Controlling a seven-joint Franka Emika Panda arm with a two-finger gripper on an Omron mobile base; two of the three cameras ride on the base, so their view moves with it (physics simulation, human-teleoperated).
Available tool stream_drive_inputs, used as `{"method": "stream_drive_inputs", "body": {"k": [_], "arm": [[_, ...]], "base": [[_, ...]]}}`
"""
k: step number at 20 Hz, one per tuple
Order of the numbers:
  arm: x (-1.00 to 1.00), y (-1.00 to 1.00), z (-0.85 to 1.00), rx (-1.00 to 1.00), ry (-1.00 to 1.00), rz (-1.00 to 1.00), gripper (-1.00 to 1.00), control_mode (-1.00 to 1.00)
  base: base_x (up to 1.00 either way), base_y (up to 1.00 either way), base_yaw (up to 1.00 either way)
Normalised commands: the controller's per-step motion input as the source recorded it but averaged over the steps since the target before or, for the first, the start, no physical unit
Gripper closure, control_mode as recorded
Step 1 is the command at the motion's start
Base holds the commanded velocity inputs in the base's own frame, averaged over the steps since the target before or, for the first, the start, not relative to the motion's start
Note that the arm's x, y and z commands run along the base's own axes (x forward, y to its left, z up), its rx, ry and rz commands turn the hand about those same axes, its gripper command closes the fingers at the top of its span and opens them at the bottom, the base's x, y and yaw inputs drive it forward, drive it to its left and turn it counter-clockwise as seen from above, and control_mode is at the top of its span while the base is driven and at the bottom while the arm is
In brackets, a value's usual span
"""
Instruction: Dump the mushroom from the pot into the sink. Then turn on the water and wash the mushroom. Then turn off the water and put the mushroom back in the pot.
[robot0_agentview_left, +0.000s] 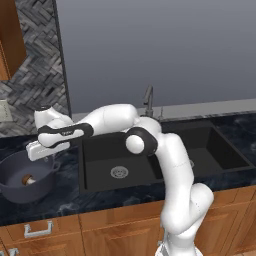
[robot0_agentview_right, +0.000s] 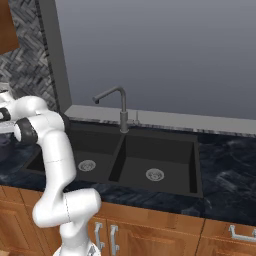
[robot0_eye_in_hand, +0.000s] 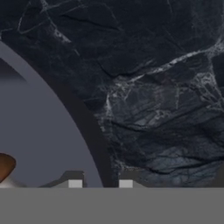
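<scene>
In the left base view the pot (robot0_agentview_left: 24, 181) is seen at the far left on the dark marbled counter (robot0_agentview_left: 65, 197), beside the sink (robot0_agentview_left: 165, 165), upright. The mushroom (robot0_agentview_left: 28, 179) lies inside it on the bottom, brown cap and pale stem visible. The gripper (robot0_agentview_left: 47, 158) is positioned at the pot's far-right rim, the hand reaching leftward from the arm.

In the hand view the two fingertips (robot0_eye_in_hand: 75, 183) are seen either side of the pot wall (robot0_eye_in_hand: 89, 131), one inside, one outside, and the jaws are judged still open around the rim. The brown cap (robot0_eye_in_hand: 5, 166) shows at the left edge, inside the pot.

Further right, the wider basin holds only its silver drain (robot0_agentview_left: 119, 172); no mushroom is noted in the sink. The faucet (robot0_agentview_right: 120, 107) stands behind the divider; no stream is seen, and the lever position cannot be read.

Status, as judged: the first step is barely begun. Rim grasp appears not yet made; the pot is not yet lifted or tipped. Left to do: dump into the basin, water on, wash, water off, mushroom returned to the pot.
</scene>
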Motion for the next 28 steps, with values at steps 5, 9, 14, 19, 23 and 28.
{"method": "stream_drive_inputs", "body": {"k": [5,9,14,19,23,28], "arm": [[-0.4,0.0,-0.17,0.0,-0.02,-0.01,1.0,-1.0],[-0.38,-0.14,0.0,0.0,-0.12,-0.12,1.0,-1.0],[-0.2,-0.43,0.11,0.0,-0.11,-0.3,1.0,-1.0],[-0.07,-0.68,0.28,0.03,-0.07,-0.42,1.0,-1.0],[-0.14,-0.84,0.31,0.07,-0.06,-0.47,1.0,-1.0],[-0.17,-0.78,0.26,0.07,-0.05,-0.42,1.0,-1.0]], "base": [[0.0,0.0,0.0],[0.0,0.0,0.0],[0.0,0.0,0.0],[0.0,0.0,0.0],[0.0,0.0,0.0],[0.0,0.0,0.0]]}}
